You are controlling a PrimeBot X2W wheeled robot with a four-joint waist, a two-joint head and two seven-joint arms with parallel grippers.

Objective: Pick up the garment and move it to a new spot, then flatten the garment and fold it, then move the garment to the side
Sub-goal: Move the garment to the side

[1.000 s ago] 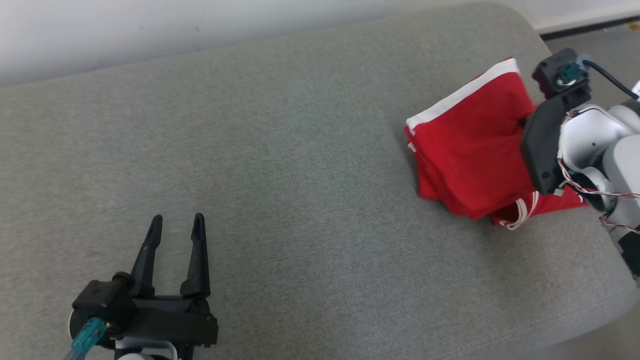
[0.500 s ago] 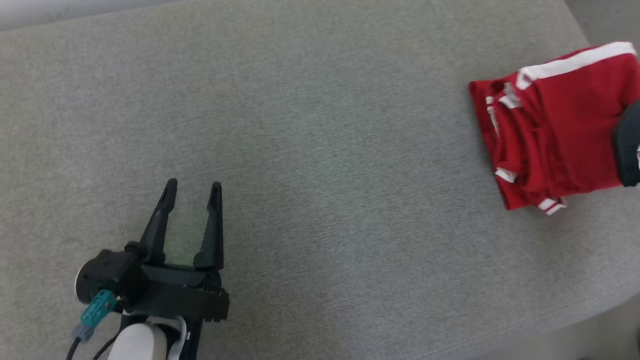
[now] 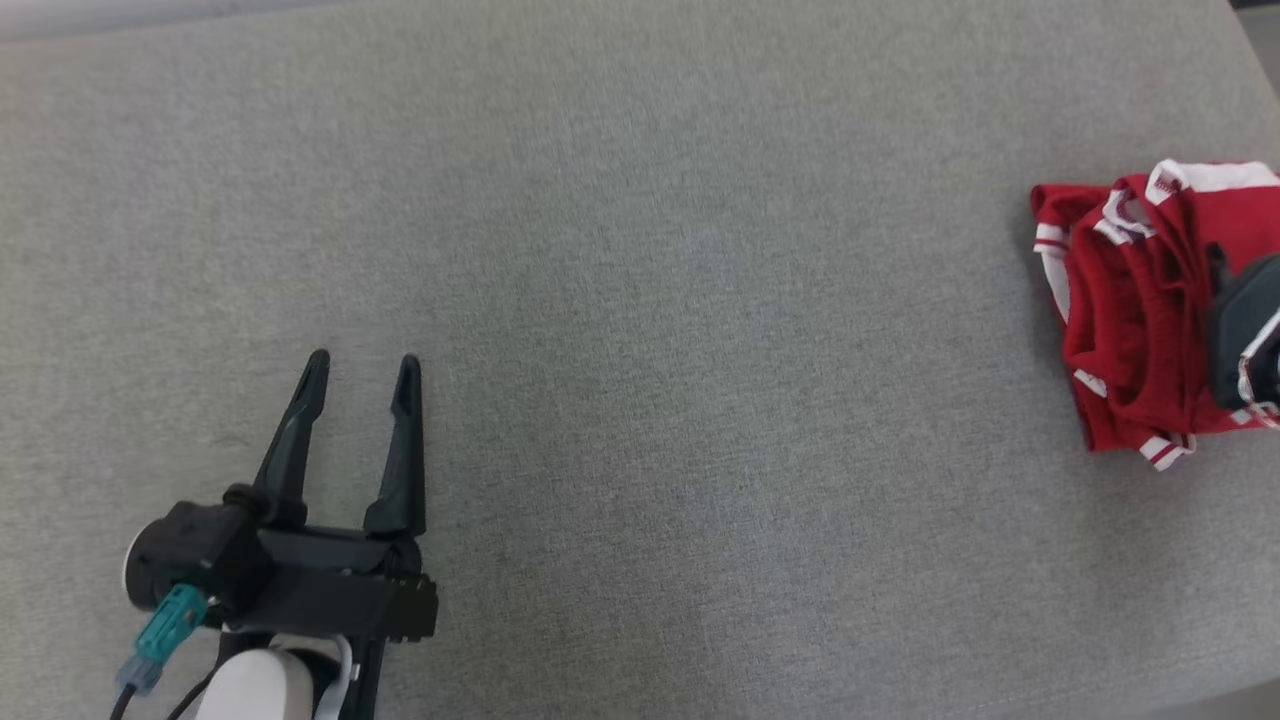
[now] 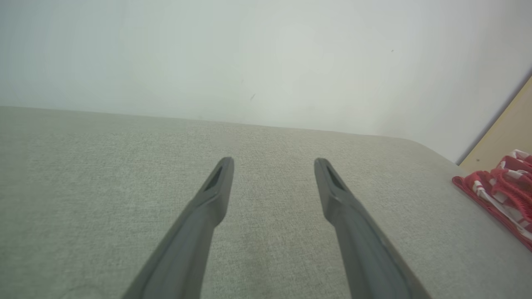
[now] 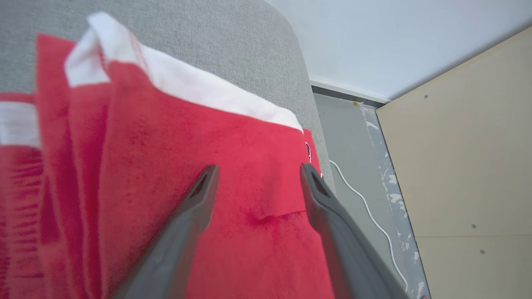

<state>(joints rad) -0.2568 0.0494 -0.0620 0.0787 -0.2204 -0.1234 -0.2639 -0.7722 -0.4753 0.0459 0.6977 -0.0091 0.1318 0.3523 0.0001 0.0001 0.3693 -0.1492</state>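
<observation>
Right hand (image 5: pixel 258 168), spread, over the soft, limp garment (image 5: pixel 137 145), likely best pinched at a folded edge; left hand (image 3: pixel 363 362) spread.

Garment (image 3: pixel 1130 300) cut off at head view's right edge, partly behind the right arm (image 3: pixel 1240 330), nearest folds blurred.

- garment (image 3: pixel 1130 300): soft red cloth with a fuzzy nap and white trim
- cushion (image 3: pixel 640 300): grey coarse-woven cloth, matt
- left tool (image 3: pixel 363 358): dark matt plastic
- panel (image 5: pixel 465 145): pale smooth wood
</observation>
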